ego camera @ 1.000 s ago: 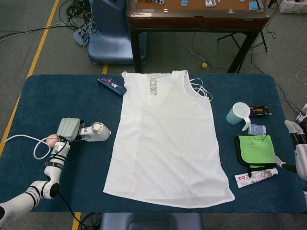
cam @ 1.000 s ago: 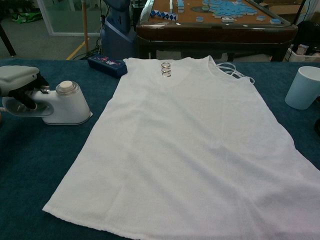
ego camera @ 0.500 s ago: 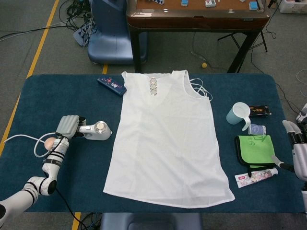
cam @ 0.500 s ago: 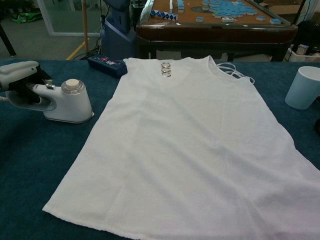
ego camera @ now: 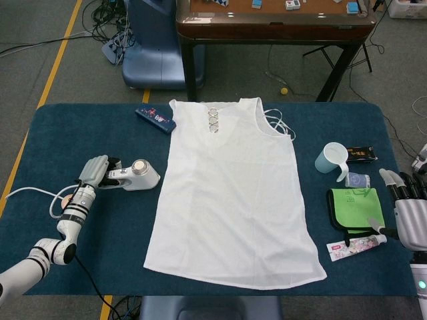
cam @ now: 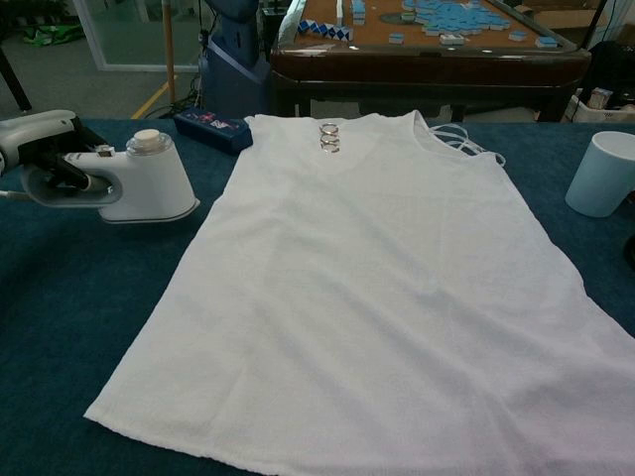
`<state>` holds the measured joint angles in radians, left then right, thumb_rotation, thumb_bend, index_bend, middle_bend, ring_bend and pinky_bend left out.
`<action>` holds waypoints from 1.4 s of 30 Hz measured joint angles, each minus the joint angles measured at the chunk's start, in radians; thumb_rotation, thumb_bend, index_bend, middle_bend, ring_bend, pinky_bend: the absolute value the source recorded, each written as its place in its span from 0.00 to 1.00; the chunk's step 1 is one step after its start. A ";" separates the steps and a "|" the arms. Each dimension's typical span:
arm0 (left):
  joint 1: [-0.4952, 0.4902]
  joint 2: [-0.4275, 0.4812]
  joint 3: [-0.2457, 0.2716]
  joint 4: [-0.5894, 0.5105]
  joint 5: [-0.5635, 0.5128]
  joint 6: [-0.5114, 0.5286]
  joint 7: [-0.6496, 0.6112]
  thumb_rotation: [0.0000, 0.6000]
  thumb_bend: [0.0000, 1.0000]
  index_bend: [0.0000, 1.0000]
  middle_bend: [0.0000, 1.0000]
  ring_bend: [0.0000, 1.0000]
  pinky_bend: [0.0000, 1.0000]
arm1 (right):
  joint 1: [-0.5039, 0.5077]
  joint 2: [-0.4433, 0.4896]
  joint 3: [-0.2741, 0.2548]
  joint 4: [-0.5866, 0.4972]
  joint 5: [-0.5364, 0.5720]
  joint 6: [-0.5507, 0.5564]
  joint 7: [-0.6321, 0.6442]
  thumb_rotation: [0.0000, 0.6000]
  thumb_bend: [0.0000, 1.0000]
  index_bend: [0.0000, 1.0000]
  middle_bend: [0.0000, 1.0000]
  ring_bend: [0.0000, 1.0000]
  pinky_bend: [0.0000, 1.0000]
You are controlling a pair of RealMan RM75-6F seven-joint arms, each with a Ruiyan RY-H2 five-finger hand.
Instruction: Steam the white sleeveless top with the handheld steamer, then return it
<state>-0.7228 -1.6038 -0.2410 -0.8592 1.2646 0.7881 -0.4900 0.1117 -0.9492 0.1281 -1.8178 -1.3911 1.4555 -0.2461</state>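
Blue table (ego camera: 80,127): left hand (ego camera: 92,171) grips steamer (ego camera: 137,177) beside white top (ego camera: 230,193); right hand (ego camera: 408,213) released.

one top (ego camera: 230,193), one steamer (ego camera: 137,175), one cup (ego camera: 331,159), one cloth (ego camera: 355,209)

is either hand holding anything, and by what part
The left hand grips the handheld steamer by its handle; the right hand holds nothing.

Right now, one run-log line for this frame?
left hand: grips steamer beside top's left edge | right hand: open, idle | top: flat on table
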 measured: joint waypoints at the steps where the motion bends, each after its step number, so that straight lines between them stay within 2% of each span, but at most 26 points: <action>1: 0.000 0.004 0.000 -0.011 0.003 0.003 -0.002 1.00 0.32 0.87 0.85 0.71 0.71 | 0.003 0.000 -0.002 -0.001 -0.004 -0.007 -0.001 1.00 0.10 0.00 0.16 0.11 0.08; 7: 0.003 0.038 -0.002 -0.118 0.021 0.046 0.014 1.00 0.32 0.87 0.85 0.71 0.71 | 0.037 0.004 -0.032 -0.013 -0.059 -0.085 0.011 1.00 0.11 0.00 0.17 0.11 0.08; 10: 0.005 0.058 -0.006 -0.191 0.024 0.070 0.048 1.00 0.32 0.87 0.85 0.71 0.71 | 0.066 0.006 -0.053 -0.014 -0.104 -0.146 0.033 1.00 0.20 0.00 0.18 0.11 0.08; 17: 0.002 0.093 -0.022 -0.362 -0.002 0.107 0.191 1.00 0.32 0.87 0.85 0.71 0.71 | 0.156 -0.013 -0.105 -0.001 -0.213 -0.300 0.141 1.00 0.77 0.00 0.15 0.08 0.05; 19: -0.003 0.099 -0.027 -0.406 -0.018 0.113 0.244 1.00 0.32 0.87 0.85 0.71 0.71 | 0.186 -0.034 -0.120 0.010 -0.246 -0.338 0.186 1.00 0.89 0.00 0.14 0.05 0.04; 24: -0.021 0.097 -0.034 -0.488 -0.053 0.124 0.357 1.00 0.32 0.87 0.85 0.71 0.71 | 0.257 -0.112 -0.151 0.064 -0.308 -0.420 0.273 1.00 0.91 0.00 0.11 0.02 0.02; 28: -0.042 0.077 -0.034 -0.514 -0.075 0.126 0.424 1.00 0.32 0.87 0.85 0.71 0.71 | 0.299 -0.162 -0.163 0.103 -0.328 -0.457 0.316 1.00 0.88 0.00 0.11 0.02 0.02; 35: -0.082 0.019 -0.038 -0.507 -0.115 0.111 0.484 1.00 0.32 0.87 0.85 0.71 0.71 | 0.351 -0.229 -0.177 0.156 -0.347 -0.490 0.405 0.99 0.85 0.00 0.11 0.02 0.02; 42: -0.110 -0.039 -0.014 -0.476 -0.112 0.104 0.542 1.00 0.32 0.87 0.85 0.71 0.71 | 0.395 -0.302 -0.201 0.225 -0.360 -0.513 0.508 0.98 0.85 0.00 0.11 0.02 0.02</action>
<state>-0.8326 -1.6426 -0.2552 -1.3350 1.1527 0.8918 0.0523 0.5062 -1.2510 -0.0726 -1.5932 -1.7516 0.9422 0.2617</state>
